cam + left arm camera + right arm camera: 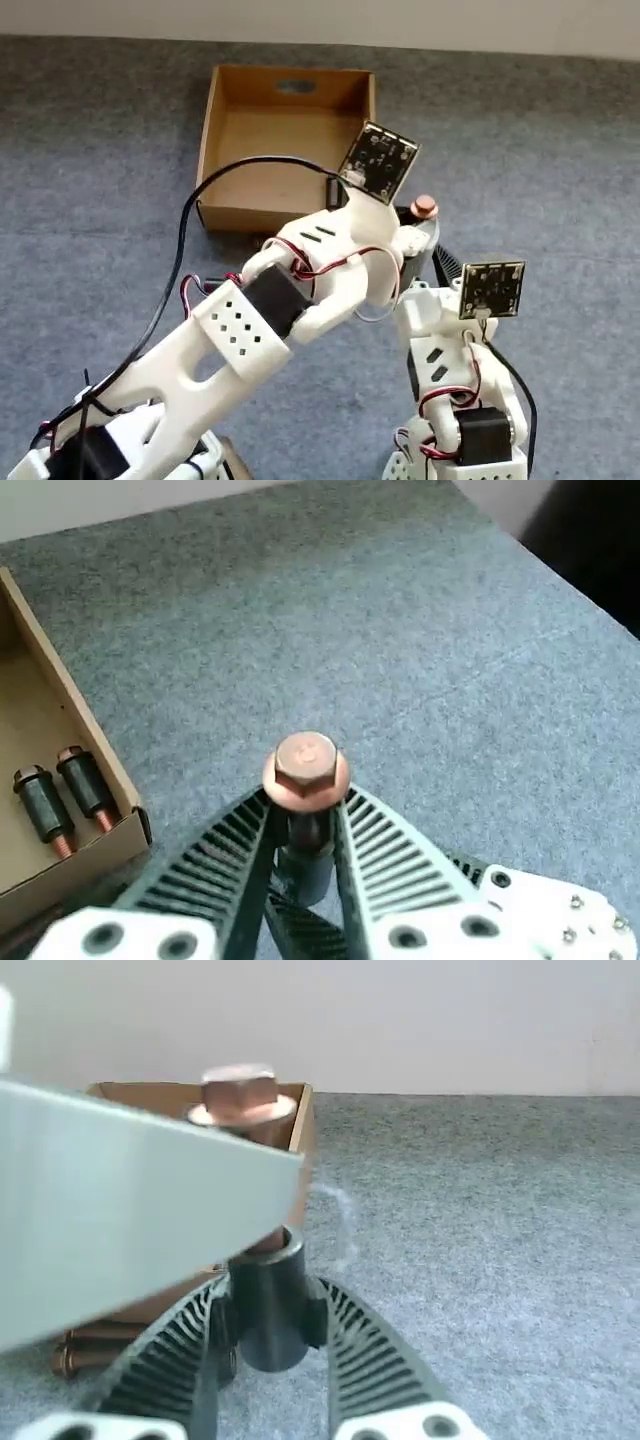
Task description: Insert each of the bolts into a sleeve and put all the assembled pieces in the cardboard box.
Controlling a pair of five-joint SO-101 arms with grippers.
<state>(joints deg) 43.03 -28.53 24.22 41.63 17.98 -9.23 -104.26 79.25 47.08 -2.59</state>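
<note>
Overhead view, close wrist views sharing bolt [306, 767]

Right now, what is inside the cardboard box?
A sleeved bolt and a second one lie side by side near a wall of the cardboard box. In the high view, an arm covers part of its floor.

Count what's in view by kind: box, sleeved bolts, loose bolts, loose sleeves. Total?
Brown cardboard box: 1
Copper bolts in black sleeves, inside the box: 2
Copper hex-head bolt in left jaws: 1
Black cylindrical sleeve in right jaws: 1
Total: 5
Blurred copper pieces beside the box: uncountable
</note>
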